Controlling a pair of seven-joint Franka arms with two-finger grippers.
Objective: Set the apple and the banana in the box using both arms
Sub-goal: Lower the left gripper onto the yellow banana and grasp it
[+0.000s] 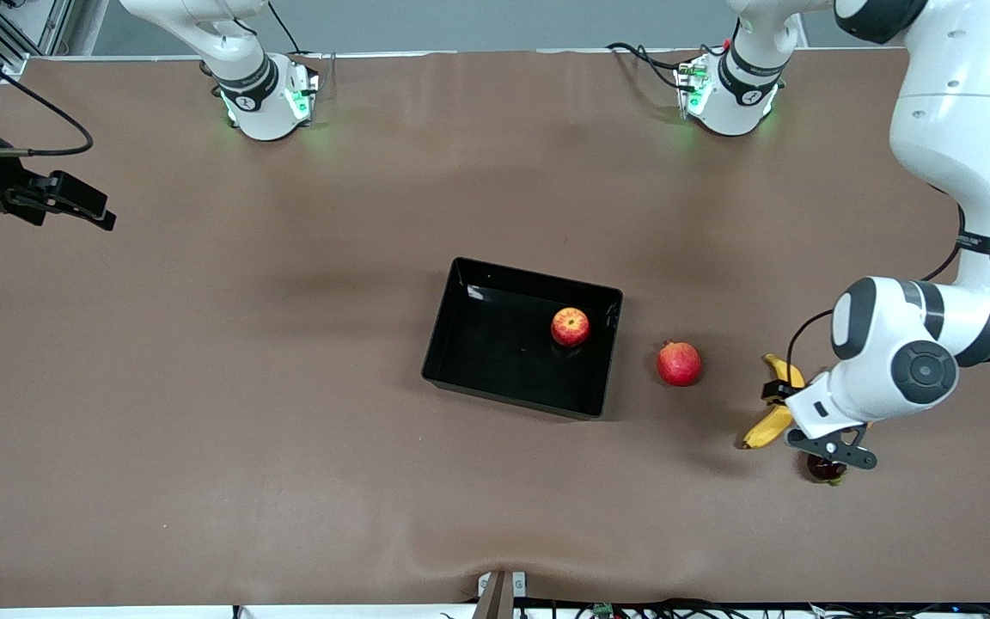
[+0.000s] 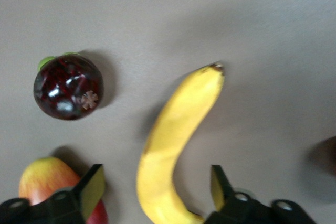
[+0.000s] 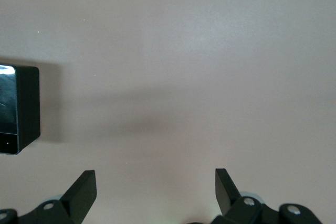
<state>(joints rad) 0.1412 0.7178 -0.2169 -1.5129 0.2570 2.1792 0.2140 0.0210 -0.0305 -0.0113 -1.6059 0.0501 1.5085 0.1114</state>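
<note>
Left gripper [image 2: 155, 192] low, right gripper [image 3: 155, 192] waiting, jaws apart.

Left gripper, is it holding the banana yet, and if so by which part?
No. The left gripper is open over the banana, fingers either side of its lower half, not touching. The right gripper is open too, holding nothing.

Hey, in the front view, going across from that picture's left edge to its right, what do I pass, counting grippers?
Right gripper, open, over bare table → box → apple in the box → pomegranate → banana → left gripper, open, over the banana.
</note>
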